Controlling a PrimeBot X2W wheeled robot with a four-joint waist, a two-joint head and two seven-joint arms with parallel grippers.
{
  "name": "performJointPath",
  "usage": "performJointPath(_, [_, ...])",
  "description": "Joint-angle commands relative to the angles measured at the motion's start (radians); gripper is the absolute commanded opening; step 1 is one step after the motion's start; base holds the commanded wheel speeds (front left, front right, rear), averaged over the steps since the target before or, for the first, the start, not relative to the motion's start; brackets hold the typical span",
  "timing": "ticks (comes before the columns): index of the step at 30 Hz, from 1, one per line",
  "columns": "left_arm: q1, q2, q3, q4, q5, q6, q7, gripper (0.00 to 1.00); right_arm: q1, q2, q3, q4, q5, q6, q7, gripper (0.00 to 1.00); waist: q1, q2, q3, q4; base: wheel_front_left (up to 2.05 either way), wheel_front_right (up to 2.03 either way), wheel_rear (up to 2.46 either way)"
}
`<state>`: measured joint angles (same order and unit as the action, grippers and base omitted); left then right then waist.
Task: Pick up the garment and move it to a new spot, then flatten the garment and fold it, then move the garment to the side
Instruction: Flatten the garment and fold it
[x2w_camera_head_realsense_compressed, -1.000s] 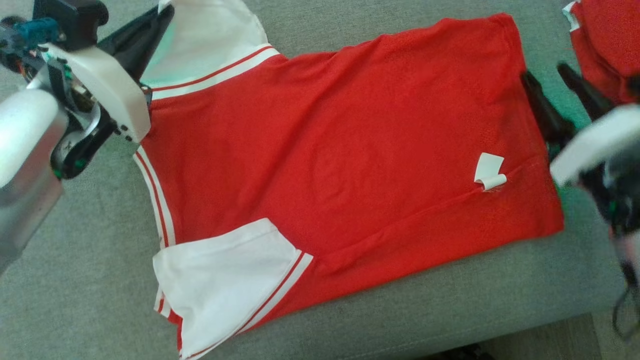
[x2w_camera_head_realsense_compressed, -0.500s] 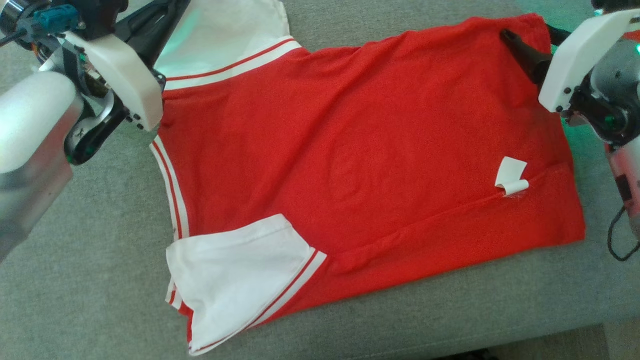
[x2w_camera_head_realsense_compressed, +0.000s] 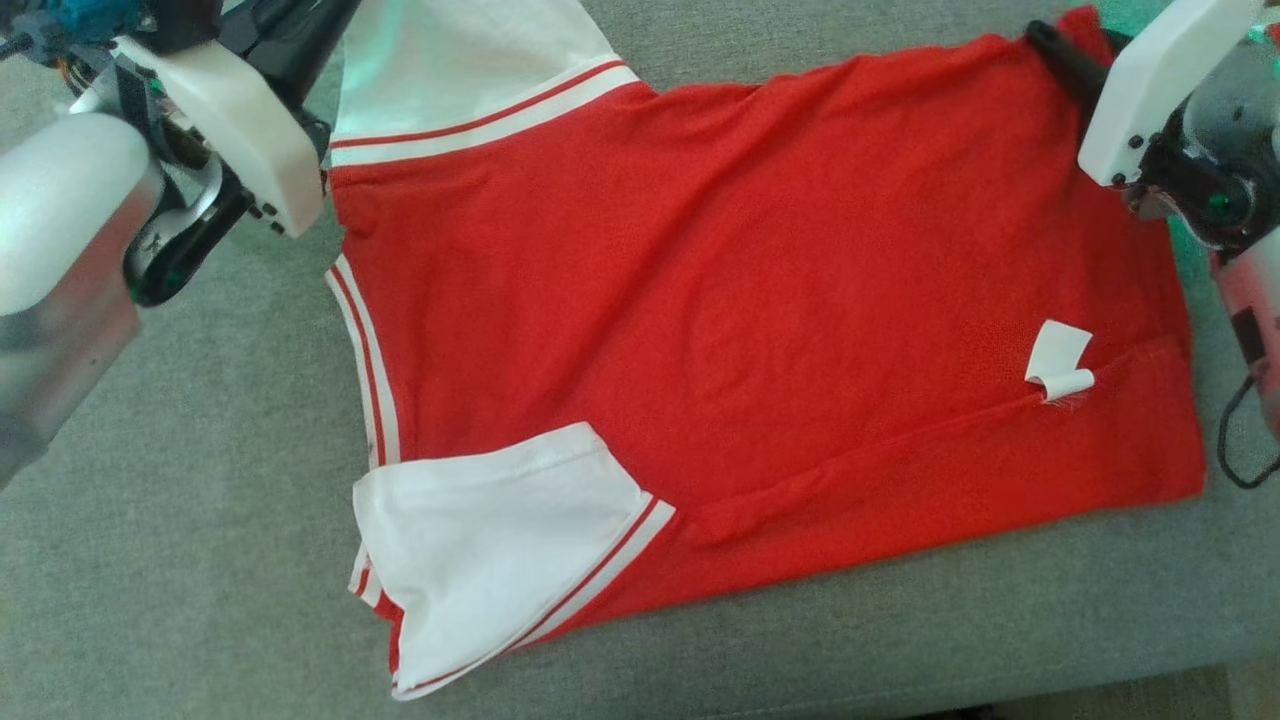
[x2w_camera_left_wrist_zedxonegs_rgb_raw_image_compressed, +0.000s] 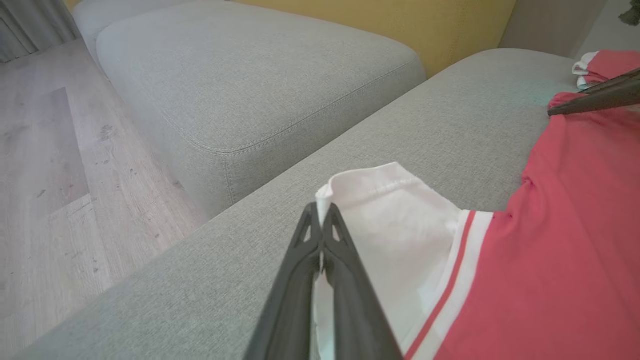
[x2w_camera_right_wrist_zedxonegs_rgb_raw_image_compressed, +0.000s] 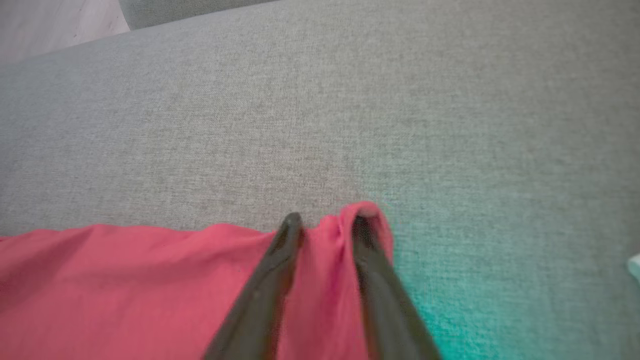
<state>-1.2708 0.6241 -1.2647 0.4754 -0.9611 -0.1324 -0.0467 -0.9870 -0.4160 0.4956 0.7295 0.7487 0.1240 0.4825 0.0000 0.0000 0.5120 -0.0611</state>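
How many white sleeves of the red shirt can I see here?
2. One white sleeve is at the far left, pinched in the left gripper; the other sleeve lies at the near left.

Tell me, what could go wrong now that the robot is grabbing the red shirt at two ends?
1. The left gripper pinches just the edge of the white sleeve, so the sleeve might slip out on a pull.
2. The right gripper has its fingers apart around a small bunched corner of the shirt, so it might close on too little cloth.
3. The other sleeve lies folded onto the red part and may bunch up.
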Motion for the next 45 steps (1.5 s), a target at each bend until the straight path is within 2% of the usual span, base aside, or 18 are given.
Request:
performJointPath(1, [-0.060, 0.038, 0.035, -0.004, -0.002, 0.002, -0.013, 0.00, -0.020, -0.012, 0.007, -0.019, 0.006, 0.007, -0.016, 0.00, 0.0000, 0.0000, 0.000, 0.001, 0.00, 0.00, 0.00])
performJointPath(6, [-0.087, 0.040, 0.025, 0.027, 0.026, 0.002, -0.077, 0.00, -0.056, -0.032, 0.000, 0.010, 0.015, 0.007, -0.110, 0.00, 0.0000, 0.0000, 0.004, 0.001, 0.00, 0.00, 0.00])
performJointPath(12, [-0.143, 0.018, 0.060, 0.105, 0.089, 0.015, -0.189, 0.00, -0.092, -0.053, -0.033, 0.035, 0.058, 0.007, -0.241, 0.00, 0.0000, 0.0000, 0.004, 0.001, 0.00, 0.00, 0.00])
performJointPath(19, [-0.114, -0.007, 0.130, 0.092, 0.094, 0.015, -0.214, 0.00, -0.040, -0.100, -0.041, -0.001, 0.145, 0.007, -0.323, 0.00, 0.0000, 0.0000, -0.024, 0.011, 0.00, 0.00, 0.00])
performJointPath(25, [0.020, 0.035, 0.189, -0.041, 0.108, 0.018, -0.215, 0.00, 0.103, -0.170, -0.035, -0.095, 0.219, 0.007, -0.368, 0.00, 0.0000, 0.0000, -0.070, 0.038, 0.00, 0.00, 0.00])
performJointPath(29, [0.155, 0.077, 0.239, -0.163, 0.118, 0.043, -0.215, 0.00, 0.209, -0.216, -0.039, -0.152, 0.251, 0.007, -0.398, 0.00, 0.0000, 0.0000, -0.106, 0.056, 0.00, 0.00, 0.00])
performJointPath(33, [0.302, 0.124, 0.276, -0.287, 0.126, 0.088, -0.215, 0.00, 0.319, -0.245, -0.049, -0.207, 0.280, 0.007, -0.424, 0.00, 0.0000, 0.0000, -0.142, 0.068, 0.00, 0.00, 0.00])
performJointPath(41, [0.538, 0.178, 0.258, -0.455, 0.157, 0.155, -0.215, 0.00, 0.499, -0.275, -0.071, -0.278, 0.292, 0.007, -0.465, 0.00, 0.0000, 0.0000, -0.192, 0.083, 0.00, 0.00, 0.00])
performJointPath(45, [0.631, 0.172, 0.234, -0.505, 0.157, 0.184, -0.215, 0.00, 0.581, -0.282, -0.089, -0.312, 0.285, 0.007, -0.481, 0.00, 0.0000, 0.0000, -0.208, 0.087, 0.00, 0.00, 0.00])
